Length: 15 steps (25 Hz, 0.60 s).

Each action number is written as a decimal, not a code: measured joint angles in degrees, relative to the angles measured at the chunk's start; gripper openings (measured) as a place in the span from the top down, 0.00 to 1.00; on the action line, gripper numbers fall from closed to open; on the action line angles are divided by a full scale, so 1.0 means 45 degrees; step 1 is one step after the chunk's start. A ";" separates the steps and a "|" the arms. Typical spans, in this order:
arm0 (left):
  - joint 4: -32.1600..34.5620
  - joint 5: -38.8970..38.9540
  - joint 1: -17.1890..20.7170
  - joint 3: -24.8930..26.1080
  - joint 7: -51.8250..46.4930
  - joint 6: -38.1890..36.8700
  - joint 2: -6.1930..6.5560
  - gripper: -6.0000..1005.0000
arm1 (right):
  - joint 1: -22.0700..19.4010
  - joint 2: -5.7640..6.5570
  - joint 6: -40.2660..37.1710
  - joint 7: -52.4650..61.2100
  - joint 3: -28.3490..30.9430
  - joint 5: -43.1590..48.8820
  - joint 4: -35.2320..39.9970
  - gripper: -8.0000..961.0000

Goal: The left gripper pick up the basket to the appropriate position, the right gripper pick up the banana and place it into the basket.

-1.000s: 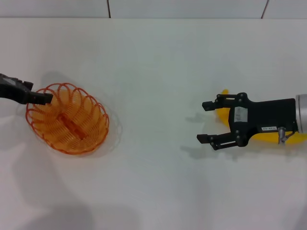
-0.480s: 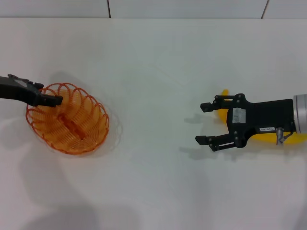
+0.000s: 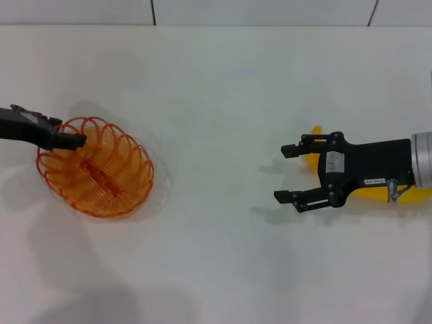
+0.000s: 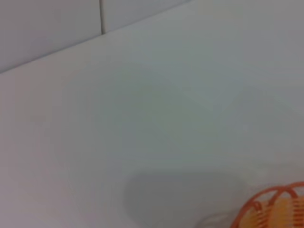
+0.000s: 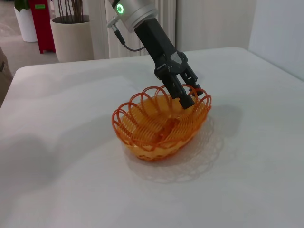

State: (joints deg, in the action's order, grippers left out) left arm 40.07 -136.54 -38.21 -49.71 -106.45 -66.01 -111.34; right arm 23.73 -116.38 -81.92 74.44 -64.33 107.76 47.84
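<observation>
The orange wire basket (image 3: 94,169) sits on the white table at the left; it also shows in the right wrist view (image 5: 161,124), and its rim shows in the left wrist view (image 4: 280,206). My left gripper (image 3: 77,140) reaches in from the left, and in the right wrist view (image 5: 189,99) its fingers are open at the basket's rim. My right gripper (image 3: 283,173) is open and empty at the right, just above the table. The yellow banana (image 3: 313,162) lies under it, mostly hidden by the claw and wrist.
The white table (image 3: 216,88) runs back to a tiled wall. Beyond the table's far edge, the right wrist view shows a large plant pot (image 5: 71,38) and a red object (image 5: 40,23).
My left gripper has moved right, a little further over the basket. My right gripper has barely moved. The basket and banana have not moved.
</observation>
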 joint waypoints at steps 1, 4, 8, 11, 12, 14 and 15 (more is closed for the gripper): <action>0.0001 -0.0052 0.0000 -0.0026 0.0002 0.0013 -0.0022 0.24 | 0.0000 0.0001 0.0002 0.0000 0.0000 0.0000 -0.0002 0.10; 0.0000 -0.0376 -0.0008 -0.0064 0.0166 0.0104 -0.0198 0.24 | 0.0000 0.0003 0.0002 0.0001 0.0000 0.0000 -0.0006 0.10; 0.0046 -0.0624 -0.0031 -0.0079 0.0424 0.0223 -0.0388 0.44 | 0.0000 -0.0012 0.0003 0.0018 0.0000 0.0000 -0.0025 0.10; 0.0098 -0.0774 -0.0039 -0.0085 0.0453 0.0263 -0.0453 0.56 | 0.0000 -0.0016 0.0003 0.0032 0.0000 0.0000 -0.0026 0.10; 0.0105 -0.0786 -0.0039 -0.0086 0.0458 0.0270 -0.0461 0.60 | 0.0000 -0.0016 0.0003 0.0036 0.0000 0.0000 -0.0026 0.10; 0.0114 -0.0791 -0.0040 -0.0086 0.0467 0.0272 -0.0465 0.67 | 0.0001 -0.0016 0.0002 0.0039 0.0000 0.0000 -0.0032 0.10; 0.0124 -0.0794 -0.0039 -0.0087 0.0468 0.0272 -0.0467 0.69 | 0.0000 -0.0016 0.0002 0.0040 0.0000 0.0000 -0.0041 0.10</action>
State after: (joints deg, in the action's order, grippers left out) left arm 40.63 -140.11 -38.38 -50.10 -104.34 -64.79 -113.44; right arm 23.73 -116.45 -81.91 74.62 -64.33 107.76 47.65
